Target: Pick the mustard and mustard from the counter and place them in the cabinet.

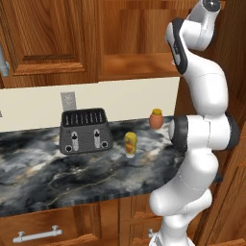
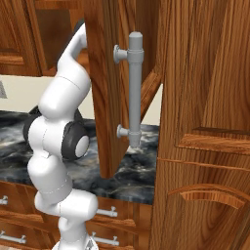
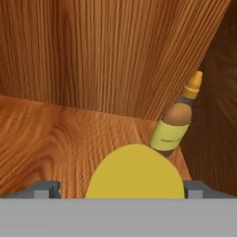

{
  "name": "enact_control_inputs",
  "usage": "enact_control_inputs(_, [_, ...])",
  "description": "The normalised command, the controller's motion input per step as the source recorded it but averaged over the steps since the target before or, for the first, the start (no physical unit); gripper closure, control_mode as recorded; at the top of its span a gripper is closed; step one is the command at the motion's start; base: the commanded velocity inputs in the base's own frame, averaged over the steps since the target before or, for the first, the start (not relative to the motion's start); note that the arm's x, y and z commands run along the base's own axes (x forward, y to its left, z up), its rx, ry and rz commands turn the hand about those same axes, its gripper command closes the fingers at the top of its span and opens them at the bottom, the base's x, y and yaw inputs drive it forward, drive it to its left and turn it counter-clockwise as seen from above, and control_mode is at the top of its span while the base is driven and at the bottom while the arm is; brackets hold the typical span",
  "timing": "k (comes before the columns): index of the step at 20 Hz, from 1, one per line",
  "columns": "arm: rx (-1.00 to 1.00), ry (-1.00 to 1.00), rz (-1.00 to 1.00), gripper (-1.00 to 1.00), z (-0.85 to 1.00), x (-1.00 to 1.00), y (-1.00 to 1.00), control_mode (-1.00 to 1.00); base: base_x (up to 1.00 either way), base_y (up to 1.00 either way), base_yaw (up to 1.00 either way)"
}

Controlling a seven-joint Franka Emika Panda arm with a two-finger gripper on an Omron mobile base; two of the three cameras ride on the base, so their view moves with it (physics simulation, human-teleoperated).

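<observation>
In the hand view a yellow mustard (image 3: 134, 172) sits between my gripper (image 3: 121, 190) fingers, its rounded end toward the camera; the gripper is open around it. Below it lies the cabinet's flat wooden shelf (image 3: 51, 139), with the wooden back wall close ahead. The other mustard (image 1: 130, 143) stands upright on the marble counter (image 1: 57, 178), right of the toaster. My arm reaches up past the cabinet's open compartment (image 1: 139, 65), and the hand is cut off by the frame's top edge.
A dark slim bottle with a yellow label (image 3: 177, 119) stands in the shelf's right corner, close to the mustard bottle. A toaster (image 1: 85, 130) and an orange jar (image 1: 156, 118) stand on the counter. An open door with a grey handle (image 2: 135, 88) hangs beside my arm.
</observation>
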Motion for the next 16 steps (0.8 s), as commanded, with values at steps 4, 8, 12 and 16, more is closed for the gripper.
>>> enact_control_inputs(4, [-0.07,-0.12,0.02,-1.00,-0.32,0.00,0.00,-1.00,0.00,0.00,0.00])
enact_control_inputs(8, [-0.05,-0.13,0.04,-1.00,-0.38,0.03,0.00,-1.00,0.00,0.00,0.00])
enact_control_inputs(12, [-0.02,-0.11,0.07,-1.00,-0.36,0.16,0.00,-1.00,0.00,0.00,0.00])
enact_control_inputs(16, [-0.01,-0.09,0.07,-1.00,-0.33,0.20,0.00,-1.00,0.00,0.00,0.00])
